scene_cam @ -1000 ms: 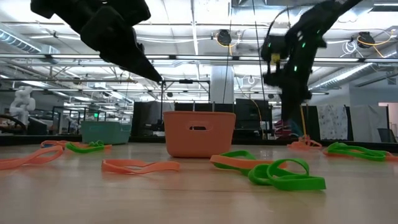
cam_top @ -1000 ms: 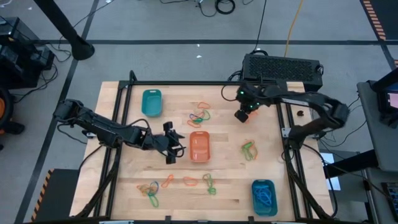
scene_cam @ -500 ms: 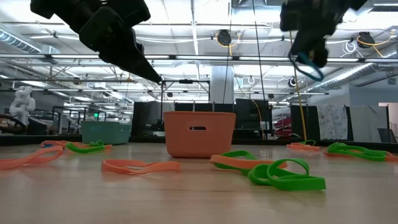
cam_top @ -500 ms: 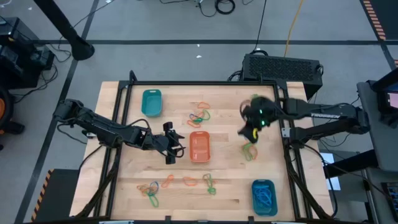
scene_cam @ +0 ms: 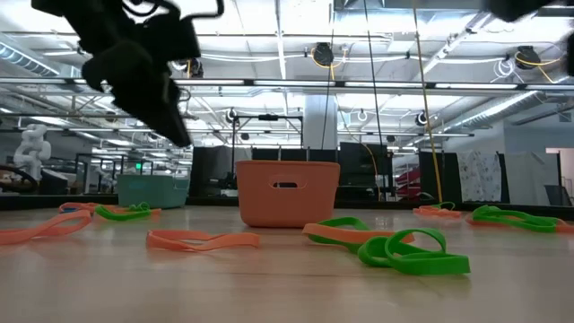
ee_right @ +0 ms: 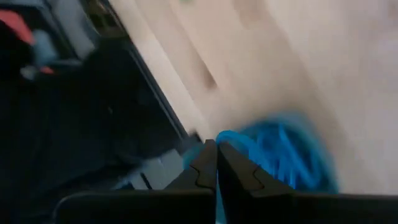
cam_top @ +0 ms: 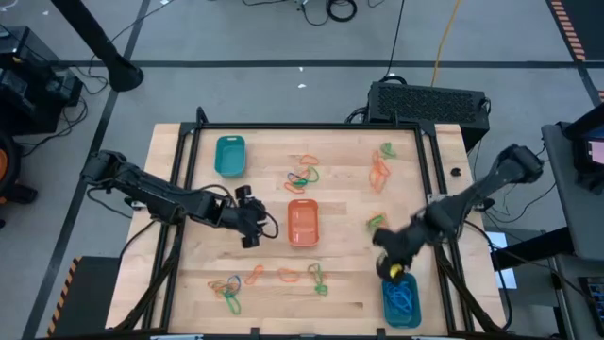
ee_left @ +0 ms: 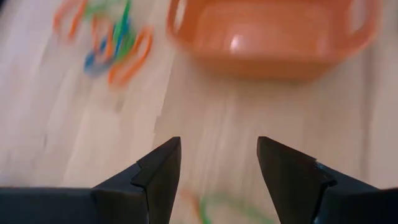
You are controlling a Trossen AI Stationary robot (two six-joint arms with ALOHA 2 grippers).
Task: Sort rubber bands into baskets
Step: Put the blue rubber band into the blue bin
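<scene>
Holding right gripper pinched shut beside near teal basket (blue bands inside); I cannot see band between fingers. Left gripper gapes empty beside orange basket. Rubber bands light, floppy; pinch single strand.

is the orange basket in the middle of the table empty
Yes, in the high view the orange basket shows only its bare orange floor, no bands inside.

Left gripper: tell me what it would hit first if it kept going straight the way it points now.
Probably the bare table: it lies straight ahead of the open left gripper, which points steeply down, short of the orange basket.
</scene>
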